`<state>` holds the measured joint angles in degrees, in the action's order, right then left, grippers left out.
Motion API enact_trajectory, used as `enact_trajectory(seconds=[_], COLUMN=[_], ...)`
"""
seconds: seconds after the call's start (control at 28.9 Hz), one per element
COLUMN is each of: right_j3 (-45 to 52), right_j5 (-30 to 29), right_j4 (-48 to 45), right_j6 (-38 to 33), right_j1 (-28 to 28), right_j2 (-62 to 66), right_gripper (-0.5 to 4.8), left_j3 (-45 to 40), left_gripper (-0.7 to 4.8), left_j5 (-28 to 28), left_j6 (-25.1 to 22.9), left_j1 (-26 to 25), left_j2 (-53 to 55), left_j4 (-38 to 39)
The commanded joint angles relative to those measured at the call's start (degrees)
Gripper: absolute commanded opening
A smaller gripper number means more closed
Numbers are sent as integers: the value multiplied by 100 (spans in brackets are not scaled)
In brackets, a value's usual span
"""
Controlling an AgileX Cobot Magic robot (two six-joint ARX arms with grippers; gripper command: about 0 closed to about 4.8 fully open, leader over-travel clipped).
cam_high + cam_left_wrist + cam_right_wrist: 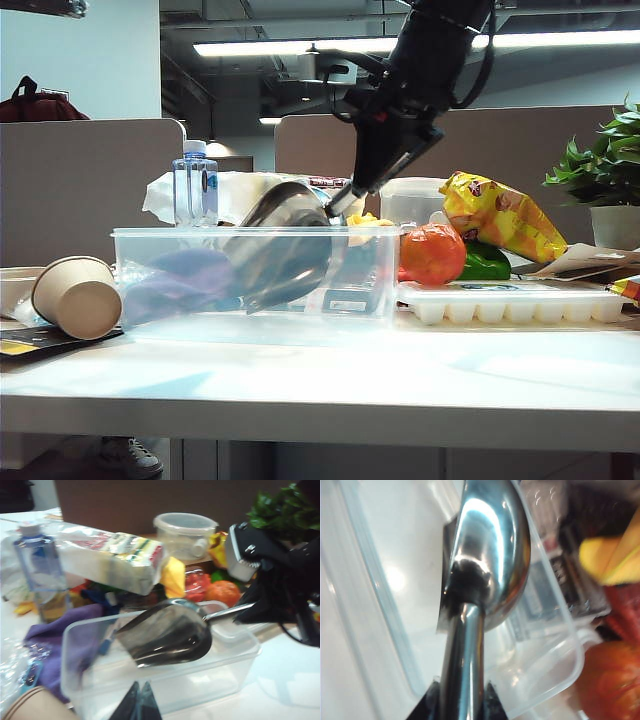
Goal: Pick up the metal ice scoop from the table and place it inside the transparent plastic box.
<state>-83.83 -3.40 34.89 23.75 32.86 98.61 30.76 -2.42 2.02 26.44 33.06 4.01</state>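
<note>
My right gripper (462, 695) is shut on the short tubular handle of the metal ice scoop (490, 555). In the exterior view the right gripper (345, 200) comes down from above. It holds the metal ice scoop (285, 240) tilted, bowl down inside the transparent plastic box (370, 290). The left wrist view shows the scoop (165, 635) above the floor of the box (235, 655), with its handle running to the black right gripper (260, 607). My left gripper (142, 686) is shut on nothing, high above the table.
A purple cloth (185, 280) lies beside the box's left end. A paper cup (78, 295) lies left of the box, a water bottle (195, 185) behind it. A white ice cube tray (510, 300), orange net bag (432, 253), snack bag (500, 215) and plant (605, 165) are on the right.
</note>
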Motion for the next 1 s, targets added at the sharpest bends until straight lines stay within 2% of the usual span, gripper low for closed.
enact_trajectory(seconds=[0.03,0.21,0.42,0.55,0.83,1.0], right_j3=[-387,-1204,-1921,-1939,-1921,-1921], right_j5=[90,-90,-157,-289,-282,-793], right_j4=[-140,409,949,660,581,76], right_j6=[105,142,181,179,162,-236], right_j1=[-2,22,323,487,411,374], right_j2=[155,664,1117,1106,1147,1150], right_gripper=[-6,-6,-6,-6,-6,-6], left_j3=[35,35,35,35,35,35], left_gripper=[-5,-5,-5,-5,-5,-5], left_j5=[-22,-20,-39,-20,-20,-28], left_j6=[-4,-4,-4,-4,-4,-4], left_j1=[-162,-278,-278,-278,-278,-278], left_j2=[2,2,2,2,2,0], left_j4=[-17,-20,-13,-15,-15,-15])
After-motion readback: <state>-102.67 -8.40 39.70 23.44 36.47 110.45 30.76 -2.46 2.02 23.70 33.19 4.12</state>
